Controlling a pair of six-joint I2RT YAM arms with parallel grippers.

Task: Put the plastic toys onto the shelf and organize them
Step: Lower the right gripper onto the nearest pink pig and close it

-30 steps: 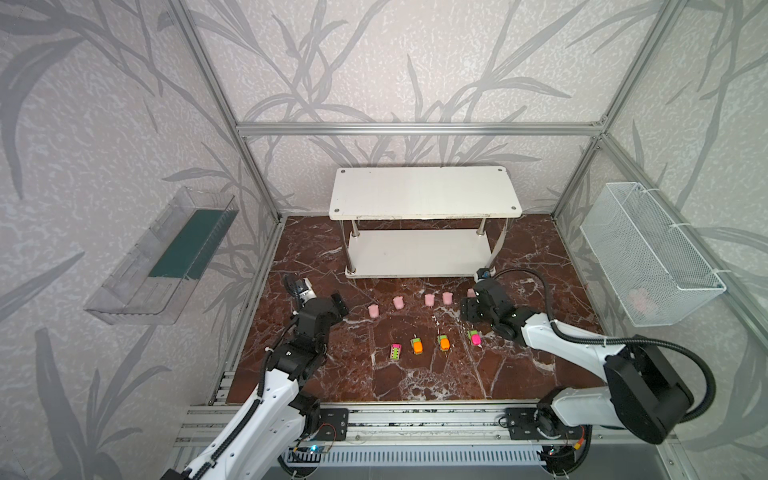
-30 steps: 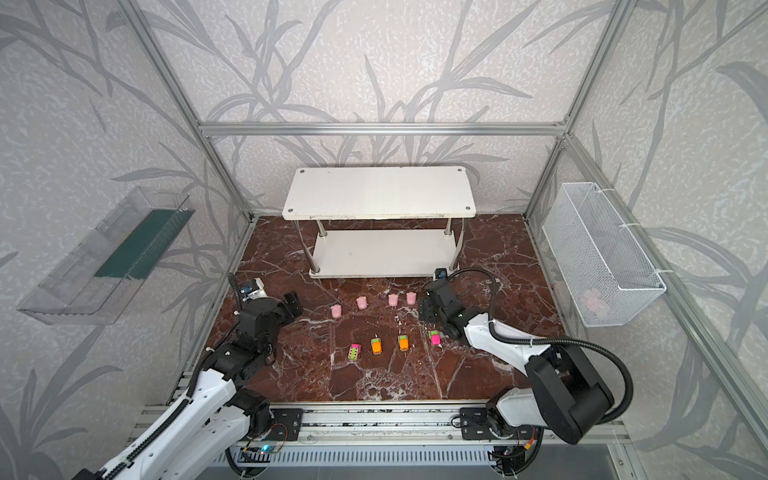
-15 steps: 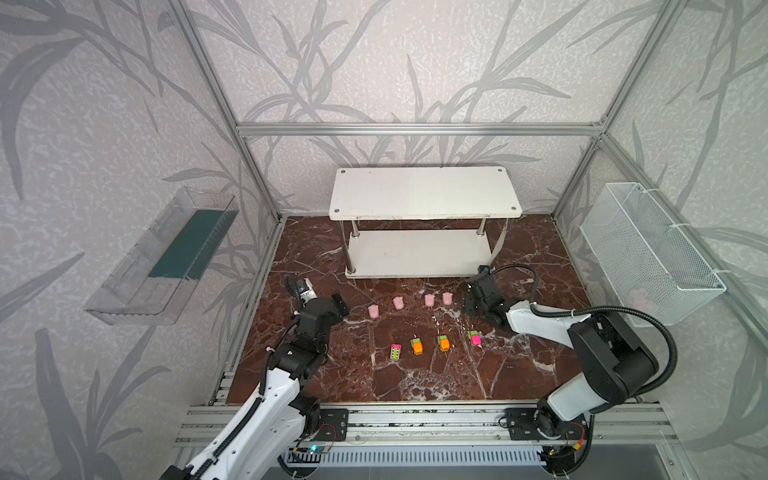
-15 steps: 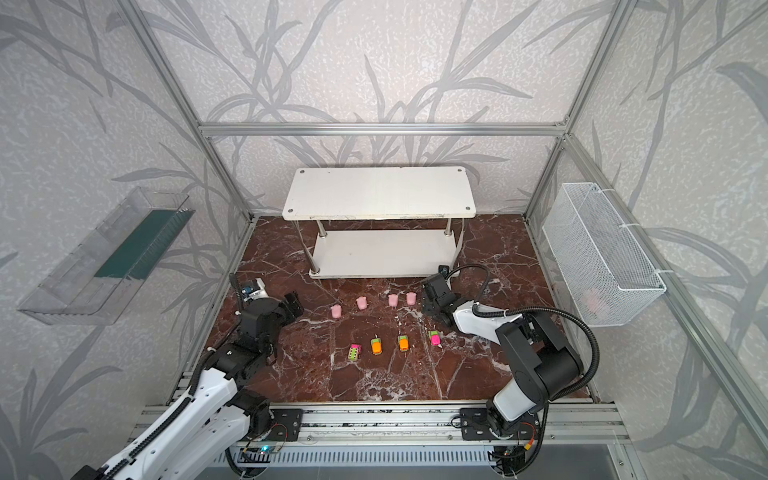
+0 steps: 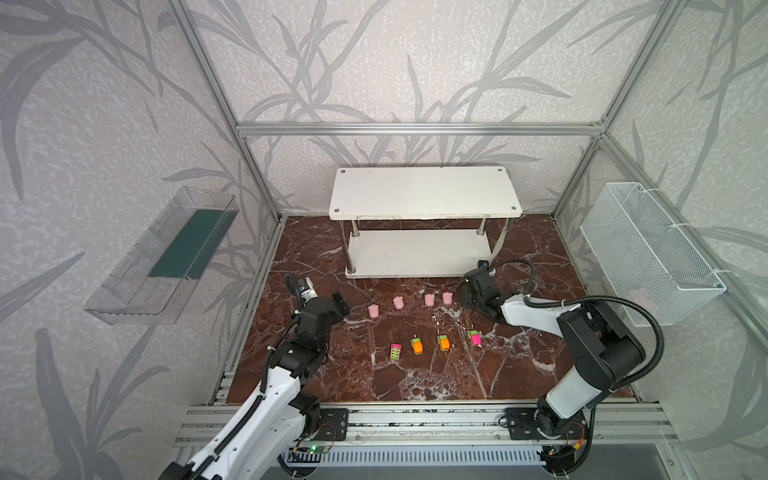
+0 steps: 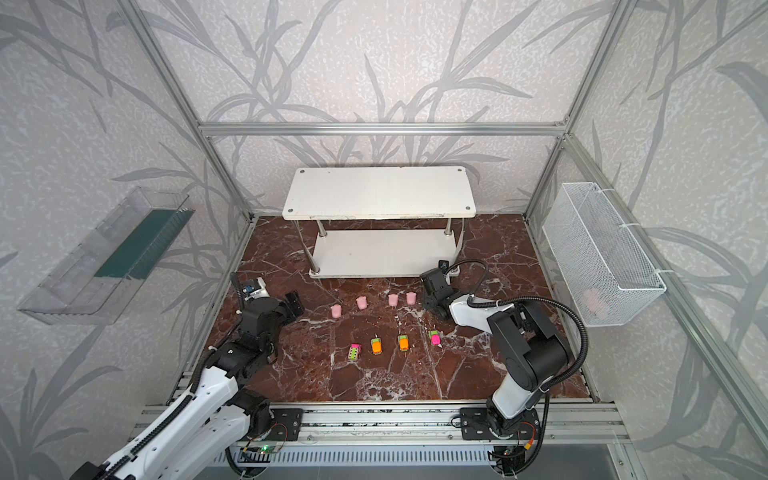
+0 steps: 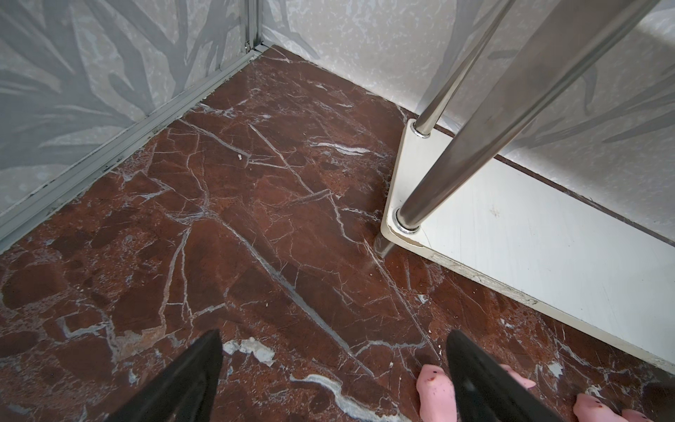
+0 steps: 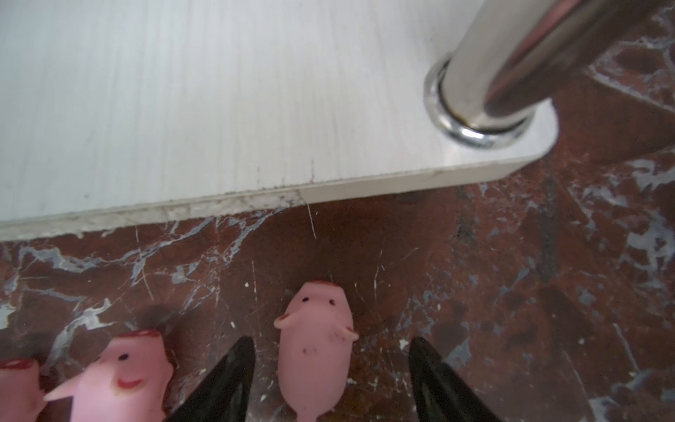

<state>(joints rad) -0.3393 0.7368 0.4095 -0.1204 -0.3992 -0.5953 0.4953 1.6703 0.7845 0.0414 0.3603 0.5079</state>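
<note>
Pick step in hand: your right claw (image 8: 330, 341) brackets the end pink pig (image 8: 315, 350) on the desk (image 8: 475, 274) just before the shelf (image 8: 219, 91), jaws spread and not yet touching, so close, then lift to the shelf; left claw (image 7: 334, 332) idles spread.

Toys (image 5: 429, 299) and shelf (image 5: 419, 195) on marble floor (image 5: 415, 382)

fifth pink piece (image 8: 316, 358): hidden under right gripper (image 5: 468, 300) in both top views, 3 o'clock of the four visible pieces (image 5: 429, 300) | neighbours (image 8: 120, 380): cut off by right wrist view's edge | pink lump (image 6: 595, 300) in wire basket (image 6: 602, 249), 3 o'clock wall: blurred by mesh, unidentifiable | cars (image 5: 417, 345): details too small
</note>
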